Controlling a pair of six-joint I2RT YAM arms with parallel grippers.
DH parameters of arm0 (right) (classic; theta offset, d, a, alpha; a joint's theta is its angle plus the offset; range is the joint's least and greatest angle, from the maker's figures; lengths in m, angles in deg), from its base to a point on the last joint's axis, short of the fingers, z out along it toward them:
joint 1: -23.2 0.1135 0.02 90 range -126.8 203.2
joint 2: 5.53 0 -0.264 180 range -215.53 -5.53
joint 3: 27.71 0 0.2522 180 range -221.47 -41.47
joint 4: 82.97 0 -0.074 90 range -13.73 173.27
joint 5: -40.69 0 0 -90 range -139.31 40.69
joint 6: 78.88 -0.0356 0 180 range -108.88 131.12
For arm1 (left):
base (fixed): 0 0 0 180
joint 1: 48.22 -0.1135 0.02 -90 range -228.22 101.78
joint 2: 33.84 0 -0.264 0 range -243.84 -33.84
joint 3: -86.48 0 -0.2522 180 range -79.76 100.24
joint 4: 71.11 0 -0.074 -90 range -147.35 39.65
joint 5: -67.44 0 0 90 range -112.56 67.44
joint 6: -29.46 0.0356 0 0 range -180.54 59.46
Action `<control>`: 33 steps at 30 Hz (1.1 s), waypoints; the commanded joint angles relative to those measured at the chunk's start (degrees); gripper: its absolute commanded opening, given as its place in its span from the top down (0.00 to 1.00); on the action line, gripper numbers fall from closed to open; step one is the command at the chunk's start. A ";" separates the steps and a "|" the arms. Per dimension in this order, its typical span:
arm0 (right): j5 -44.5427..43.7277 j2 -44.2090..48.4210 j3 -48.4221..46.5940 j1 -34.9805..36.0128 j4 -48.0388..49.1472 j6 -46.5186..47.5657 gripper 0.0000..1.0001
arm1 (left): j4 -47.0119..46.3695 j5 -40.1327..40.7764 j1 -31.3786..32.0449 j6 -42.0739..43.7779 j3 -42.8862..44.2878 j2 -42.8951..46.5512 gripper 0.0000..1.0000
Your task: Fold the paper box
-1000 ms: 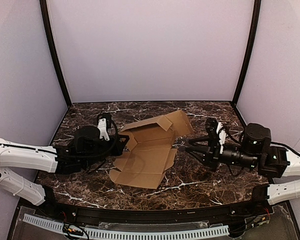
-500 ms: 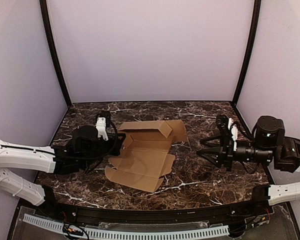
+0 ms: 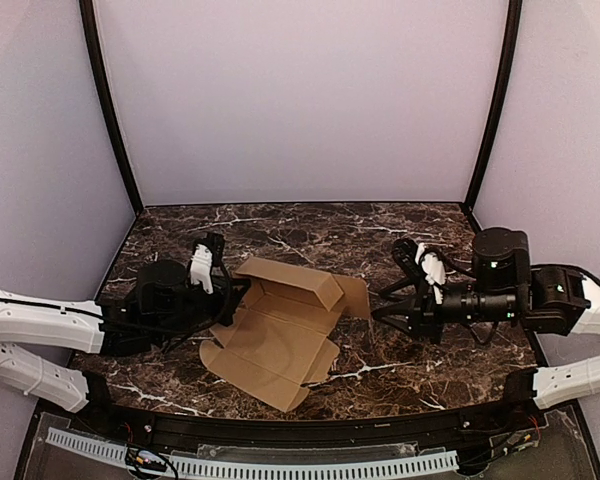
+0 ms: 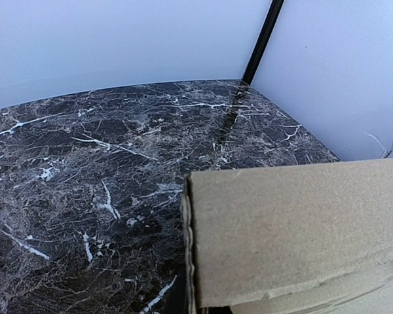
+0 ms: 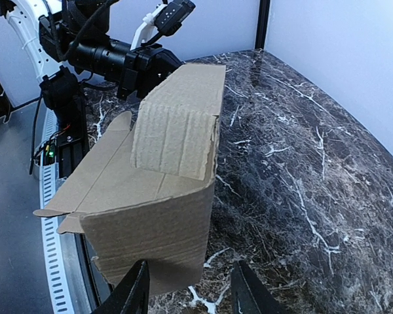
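Top view: we count one paper box, two grippers and one marble table. The box is half-open brown cardboard in the middle of the frame, with its flat flaps spread toward the bottom. The left gripper is at the box's left edge, pinched tight on the cardboard. The right gripper is just off the box's right flap, jaws apart, nothing in them.

Left wrist view: just one cardboard panel of the box, filling the lower right of the frame really close to the camera, with the table behind it. We can't see the fingers here.

Right wrist view: one box, centre-left, with one wall standing up and a flap folded over it. Two fingers poke in at the bottom edge, spread apart. The box's near corner is just above them, not clasped. The left gripper is at the upper left, at the box's far end.
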 commanded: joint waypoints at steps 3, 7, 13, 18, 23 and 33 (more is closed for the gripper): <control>6.29 -2.56 -1.48 -0.82 4.03 -0.47 0.58 | -1.33 -1.92 -0.02 2.05 -0.77 2.32 1.00; 8.06 -4.04 -0.68 -0.87 6.98 -1.28 0.58 | -1.01 -1.80 -0.01 2.09 -0.72 2.34 1.00; 8.28 -5.85 -0.52 -0.83 9.88 -1.47 0.59 | -0.80 -2.22 -0.02 2.29 -0.66 2.06 1.00; 6.89 -7.98 -0.93 -0.83 10.78 -1.31 0.59 | -0.80 -2.20 0.00 1.90 -0.81 1.57 1.00; 6.24 -9.55 -1.01 -0.78 12.95 -1.48 0.60 | -0.17 -2.12 0.02 1.83 -0.34 0.98 1.00; 4.82 -12.94 -1.12 -0.10 16.18 -2.28 0.60 | 2.29 0.81 0.01 0.50 1.14 -0.53 1.00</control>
